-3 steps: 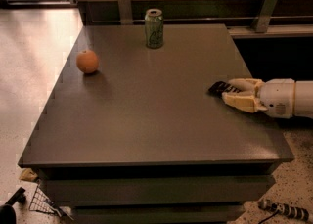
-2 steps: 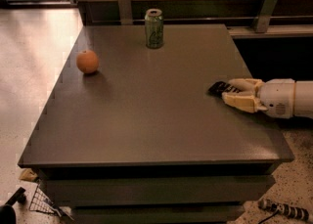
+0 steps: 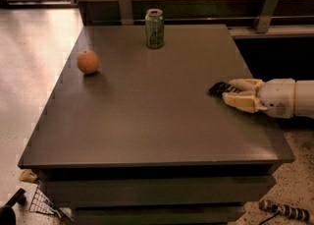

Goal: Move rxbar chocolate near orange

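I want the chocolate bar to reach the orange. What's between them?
Only bare table, in the camera view, between the rxbar chocolate and the orange. The green can stands farther back. The hand is at the bar.

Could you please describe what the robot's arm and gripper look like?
The gripper, at the right edge of the table, is cream-coloured with blocky, tapering segments. Behind it the arm is a white rounded cylinder with a small dotted patch. No cables show.
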Controlling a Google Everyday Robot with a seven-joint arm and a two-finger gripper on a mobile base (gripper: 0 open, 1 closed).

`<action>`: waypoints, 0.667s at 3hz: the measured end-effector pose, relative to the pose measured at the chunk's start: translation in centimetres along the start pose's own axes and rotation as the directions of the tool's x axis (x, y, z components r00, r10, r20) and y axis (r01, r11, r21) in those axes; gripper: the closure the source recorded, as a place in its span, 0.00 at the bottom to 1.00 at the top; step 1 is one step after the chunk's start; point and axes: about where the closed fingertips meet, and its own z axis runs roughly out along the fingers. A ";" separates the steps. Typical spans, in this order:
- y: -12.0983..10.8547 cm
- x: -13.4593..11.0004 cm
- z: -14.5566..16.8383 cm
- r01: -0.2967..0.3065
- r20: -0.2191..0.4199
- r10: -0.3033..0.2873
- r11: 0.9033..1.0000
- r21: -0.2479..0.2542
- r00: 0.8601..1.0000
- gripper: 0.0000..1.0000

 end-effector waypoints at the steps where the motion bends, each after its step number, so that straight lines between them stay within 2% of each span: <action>1: 0.1 -1.7 -0.3 0.026 -0.021 -0.026 0.999 0.019 0.999 1.00; 2: 0.5 -4.3 -0.8 0.073 -0.048 -0.071 0.996 0.044 0.996 1.00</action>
